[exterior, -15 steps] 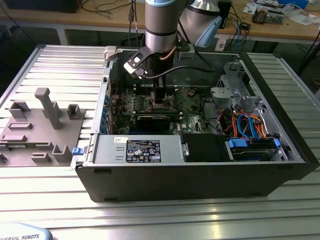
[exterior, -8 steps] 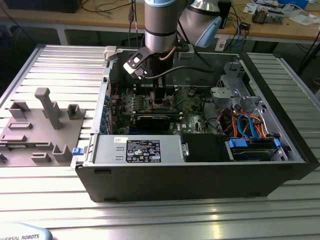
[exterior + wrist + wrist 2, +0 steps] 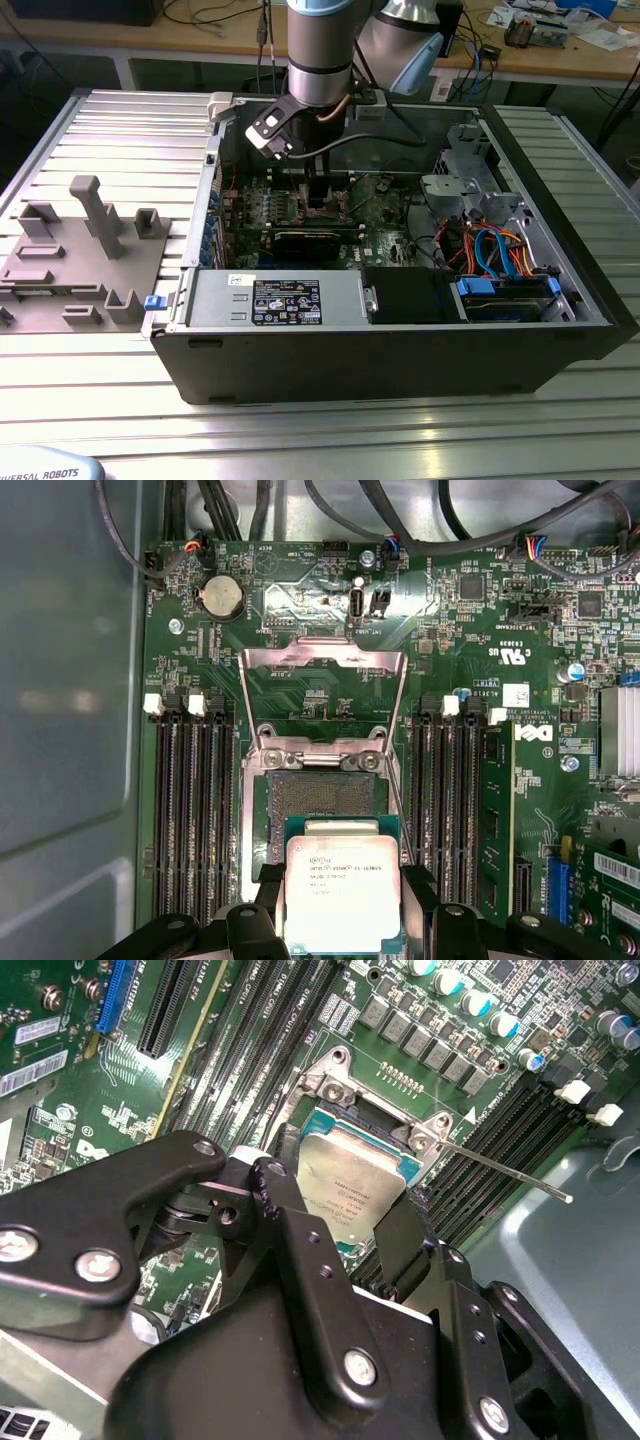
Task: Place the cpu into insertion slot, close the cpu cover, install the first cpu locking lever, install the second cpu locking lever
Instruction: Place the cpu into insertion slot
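First wrist view is showing the claw (image 3: pixel 344 885) pinching the cpu (image 3: pixel 343 895) by two opposite edges, its fingers (image 3: pixel 268 905) pressing against the chip's sides. The cpu is hanging over one edge of the insertion slot (image 3: pixel 322 792) — whether they are touching cannot be told. The cpu cover (image 3: pixel 322 658) is standing swung open beyond the slot. In the second wrist view a thin locking lever (image 3: pixel 500 1165) is sticking out free beside the socket. In the exterior view the arm (image 3: pixel 320 50) is reaching down from the upper middle of the frame into the open computer case (image 3: pixel 400 340) on the ribbed bench (image 3: pixel 300 430).
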Tool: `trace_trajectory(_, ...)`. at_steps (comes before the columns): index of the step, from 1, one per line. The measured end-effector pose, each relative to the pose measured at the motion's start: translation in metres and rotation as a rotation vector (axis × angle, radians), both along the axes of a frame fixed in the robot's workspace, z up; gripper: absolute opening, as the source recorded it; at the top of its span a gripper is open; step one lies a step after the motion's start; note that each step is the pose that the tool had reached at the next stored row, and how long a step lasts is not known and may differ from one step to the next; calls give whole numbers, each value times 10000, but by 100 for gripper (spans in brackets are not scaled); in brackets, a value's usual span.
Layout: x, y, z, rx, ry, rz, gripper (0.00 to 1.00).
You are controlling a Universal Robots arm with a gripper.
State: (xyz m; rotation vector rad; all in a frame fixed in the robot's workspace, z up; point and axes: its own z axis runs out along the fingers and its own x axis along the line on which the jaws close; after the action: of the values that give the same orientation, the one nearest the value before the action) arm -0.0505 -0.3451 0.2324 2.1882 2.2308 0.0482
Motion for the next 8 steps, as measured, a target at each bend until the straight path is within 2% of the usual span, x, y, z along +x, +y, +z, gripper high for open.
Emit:
trace_trajectory(6,-4,0,-7,0,0,0,54)
trace_trajectory(8,-4,0,-70,0,0,0,54)
